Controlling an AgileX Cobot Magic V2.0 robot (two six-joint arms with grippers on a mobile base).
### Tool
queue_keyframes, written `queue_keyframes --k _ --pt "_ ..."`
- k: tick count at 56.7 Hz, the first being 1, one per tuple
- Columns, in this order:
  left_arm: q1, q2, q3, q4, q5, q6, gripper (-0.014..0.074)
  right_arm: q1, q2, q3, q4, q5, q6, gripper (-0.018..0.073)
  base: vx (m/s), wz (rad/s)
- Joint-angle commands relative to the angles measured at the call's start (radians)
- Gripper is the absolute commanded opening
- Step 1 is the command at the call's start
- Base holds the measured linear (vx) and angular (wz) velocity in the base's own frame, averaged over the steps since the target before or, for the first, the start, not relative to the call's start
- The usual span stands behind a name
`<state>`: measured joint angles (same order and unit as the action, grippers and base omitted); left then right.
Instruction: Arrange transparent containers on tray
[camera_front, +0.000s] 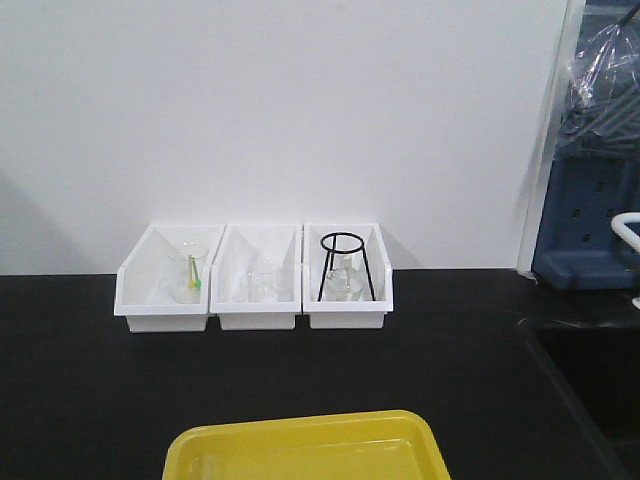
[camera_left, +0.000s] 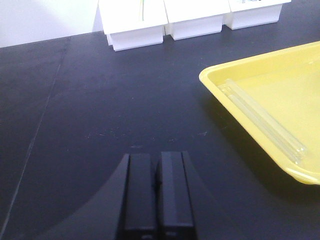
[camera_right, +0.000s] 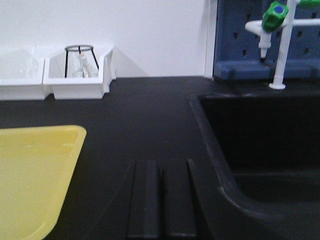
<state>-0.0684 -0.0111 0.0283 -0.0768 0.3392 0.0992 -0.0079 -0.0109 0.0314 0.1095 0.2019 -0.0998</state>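
Test tubes (camera_left: 263, 121): two, lying side by side in the tray
Yellow tray (camera_front: 306, 450): one
White bins (camera_front: 258, 277): three, in a row against the wall
Glass vessels in bins: three, one per bin
Black wire stand (camera_front: 346, 266): one
Sink (camera_right: 260, 145): one
Tap (camera_right: 278, 30): one

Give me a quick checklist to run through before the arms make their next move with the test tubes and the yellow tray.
1. Left gripper empty, jaws together: ok.
2. Right gripper empty, jaws together: ok.
3. Yellow tray flat on the black counter, within view of both wrists: ok.
4. Test tubes lying inside the tray along its rim: ok; exact count cannot tell.
5. More tubes left in the three white bins: cannot tell; only beakers and a flask under a black stand show.
6. Sink edge close beside the right gripper: not ok, mind it.
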Motion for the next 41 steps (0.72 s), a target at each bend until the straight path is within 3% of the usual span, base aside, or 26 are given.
queue_keyframes --k 1,41 --pt "0.001 -0.014 0.03 -0.011 -0.084 0.0 -0.0007 -0.007 -0.004 0.008 0.002 -0.058 -0.004 -0.0011 0.0 0.0" --pt "0.001 -0.014 0.03 -0.011 -0.084 0.0 -0.0007 -0.007 -0.004 0.008 0.003 -0.063 -0.004 -0.0011 0.0 0.0"
